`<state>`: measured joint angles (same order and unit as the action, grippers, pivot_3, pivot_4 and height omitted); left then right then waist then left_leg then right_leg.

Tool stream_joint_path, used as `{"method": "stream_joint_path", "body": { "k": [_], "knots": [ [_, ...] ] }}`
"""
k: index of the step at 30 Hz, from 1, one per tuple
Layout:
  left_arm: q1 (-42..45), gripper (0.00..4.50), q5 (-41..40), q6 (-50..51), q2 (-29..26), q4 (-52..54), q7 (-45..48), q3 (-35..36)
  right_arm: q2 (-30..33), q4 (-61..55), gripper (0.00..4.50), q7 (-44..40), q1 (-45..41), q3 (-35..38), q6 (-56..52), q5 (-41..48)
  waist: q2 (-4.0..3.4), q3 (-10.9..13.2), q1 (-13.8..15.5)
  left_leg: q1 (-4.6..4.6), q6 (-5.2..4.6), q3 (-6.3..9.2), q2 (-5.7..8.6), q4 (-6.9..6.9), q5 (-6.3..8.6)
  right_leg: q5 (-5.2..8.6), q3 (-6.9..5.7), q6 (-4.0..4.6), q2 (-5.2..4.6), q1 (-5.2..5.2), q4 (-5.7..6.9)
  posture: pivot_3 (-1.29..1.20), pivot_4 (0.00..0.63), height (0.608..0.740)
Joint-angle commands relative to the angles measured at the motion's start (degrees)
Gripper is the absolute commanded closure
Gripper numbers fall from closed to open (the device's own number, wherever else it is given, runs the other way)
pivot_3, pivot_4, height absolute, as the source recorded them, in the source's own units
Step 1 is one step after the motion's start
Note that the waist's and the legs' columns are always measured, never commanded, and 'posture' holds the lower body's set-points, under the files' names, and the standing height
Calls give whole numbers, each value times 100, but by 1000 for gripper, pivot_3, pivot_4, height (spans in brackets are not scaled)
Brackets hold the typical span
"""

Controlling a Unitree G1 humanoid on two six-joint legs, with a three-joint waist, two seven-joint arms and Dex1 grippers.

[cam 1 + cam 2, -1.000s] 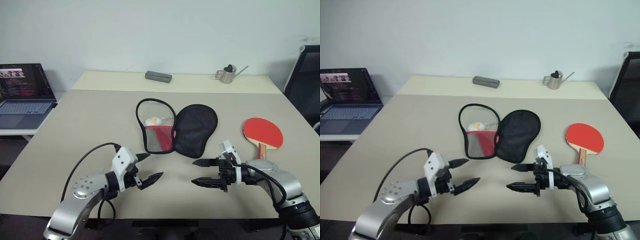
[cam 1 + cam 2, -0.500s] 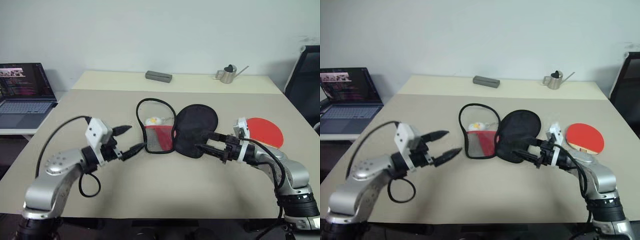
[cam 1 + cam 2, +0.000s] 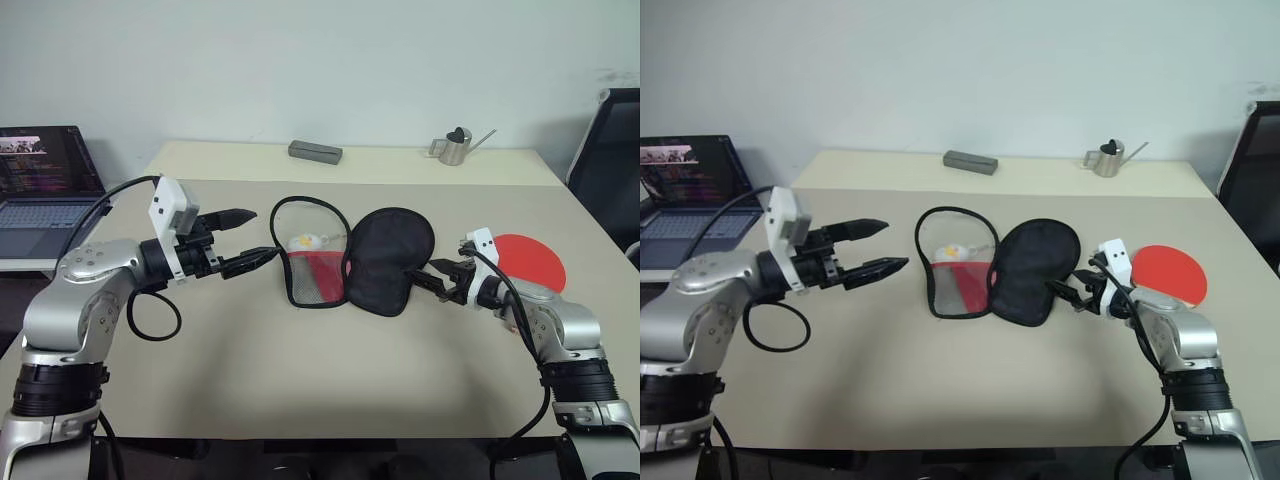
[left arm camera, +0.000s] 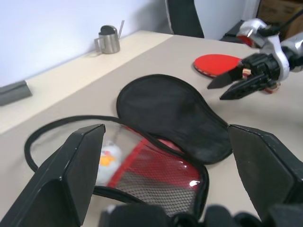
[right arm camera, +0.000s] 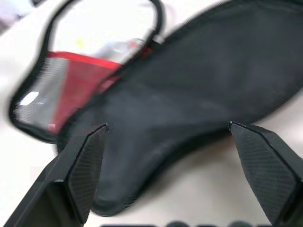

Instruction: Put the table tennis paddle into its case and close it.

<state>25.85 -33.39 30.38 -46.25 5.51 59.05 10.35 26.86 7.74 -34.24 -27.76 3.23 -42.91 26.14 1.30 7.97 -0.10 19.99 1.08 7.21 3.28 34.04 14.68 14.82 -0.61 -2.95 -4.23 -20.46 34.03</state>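
Observation:
The case [image 3: 388, 260] lies unzipped and spread flat at mid-table. Its black half is on the right, and its mesh half [image 3: 312, 268] with red lining and a white-yellow charm [image 3: 308, 241] is on the left. The table tennis paddle [image 3: 535, 262] rests red face up to the right of the case, its handle hidden behind my right arm. My left gripper [image 3: 266, 234] hovers open just left of the mesh half. My right gripper [image 3: 418, 276] is open and points at the black half's right edge. In the right wrist view the black half [image 5: 189, 109] lies between the fingers [image 5: 80, 165].
A grey rectangular box [image 3: 315, 151] and a small metal watering can [image 3: 455, 147] stand at the table's far edge. A laptop [image 3: 45, 190] sits on a side desk to the left. A black chair [image 3: 610, 160] is at the right.
Both arms have come up from the table's near edge toward the case. The left gripper rose and swung left, while the right moved forward to the black half. Both stayed open.

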Motion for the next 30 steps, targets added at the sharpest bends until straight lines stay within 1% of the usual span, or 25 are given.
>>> {"method": "stream_joint_path", "body": {
  "k": [1, 6, 12, 15, 16, 21, 26, 27, 30],
  "knots": [
    [233, 0, 94, -185, -109, 20, 220, -106, -81, 278, 16, 172, -254, 77, 146, -167, 1, 0, -1, 0, 0, 0, 0, 0, 0, -1, 0, 2, 1, 0, 0, 0, 150, 740],
    [237, 0, 204, -276, -85, 24, 327, -225, -323, 750, 16, 172, -556, 112, 82, -177, 0, 0, -6, 0, 0, 0, -2, -1, 0, -7, 2, 10, 3, -2, 1, 0, 150, 740],
    [211, 0, 263, -344, -112, -52, 364, -206, -562, 1422, 16, 221, -989, 125, 289, -321, -4, 3, -20, -2, -1, 0, -2, -1, -1, -7, 3, 9, 8, -2, 3, 0, 150, 740],
    [140, 0, 334, -407, -189, -123, 403, -160, -639, 1739, 590, 340, -1188, 93, 439, -475, -5, 3, -35, -4, -1, -2, -1, -1, -1, -15, 1, 17, 14, -3, 4, 0, 150, 740],
    [125, 0, 355, -422, -206, -147, 411, -149, -646, 1801, 887, 345, -1225, 94, 466, -513, -4, 2, -38, -4, -1, -2, -2, -1, -1, -15, 1, 17, 15, -4, 5, 0, 150, 740],
    [77, 0, 383, -497, -340, -270, 467, -38, -598, 1849, 2561, 413, -1341, 107, 301, -637, -6, 4, -52, -4, -1, -1, -3, -1, -1, -15, 2, 19, 15, -4, 6, 0, 150, 740],
    [154, 0, 243, -370, -358, -80, 478, 15, -554, 1619, 4249, 408, -1301, 126, 51, -641, -6, 4, -66, -4, -1, -1, -2, -1, -1, -16, 2, 19, 15, -3, 6, 0, 150, 740],
    [157, 0, 230, -354, -358, -61, 483, 21, -552, 1592, 4479, 409, -1294, 131, 21, -641, -6, 3, -67, -4, -1, -1, -2, -1, -1, -16, 3, 19, 14, -3, 6, 0, 150, 740],
    [47, 0, 217, -328, -418, 78, 581, -15, -470, 1440, 4479, 461, -1280, 243, -268, -570, -6, 4, -69, -4, -1, -1, -2, -1, -1, -16, 3, 19, 14, -3, 7, 0, 150, 740]
  ]
}}
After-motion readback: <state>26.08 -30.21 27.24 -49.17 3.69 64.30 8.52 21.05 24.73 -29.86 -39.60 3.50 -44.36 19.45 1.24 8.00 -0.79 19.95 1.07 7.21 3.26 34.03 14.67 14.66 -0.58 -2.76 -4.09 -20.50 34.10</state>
